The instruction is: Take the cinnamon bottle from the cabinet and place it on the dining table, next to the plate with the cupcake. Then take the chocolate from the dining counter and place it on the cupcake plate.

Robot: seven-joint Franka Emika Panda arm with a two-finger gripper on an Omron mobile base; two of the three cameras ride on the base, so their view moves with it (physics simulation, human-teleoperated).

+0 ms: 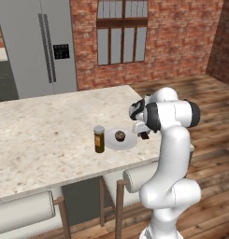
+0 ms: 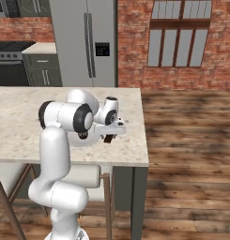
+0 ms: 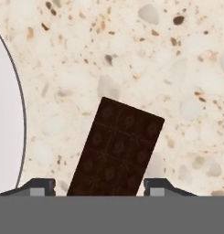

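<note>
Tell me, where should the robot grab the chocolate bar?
Probably across its two long edges, coming straight down from above. The chocolate bar lies flat on the dining table, so its thin sides are the only grip. It sits slightly slanted, just beside the plate, between the jaws.

Quick headcount: one cinnamon bottle (image 1: 99, 138), one plate (image 1: 127, 142) with one cupcake (image 1: 120, 136) on it, one chocolate (image 3: 115, 148) bar, all on one dining table (image 1: 41, 135). Also two stools (image 1: 22, 212), one fridge (image 1: 39, 46), one window (image 1: 122, 31).
</note>
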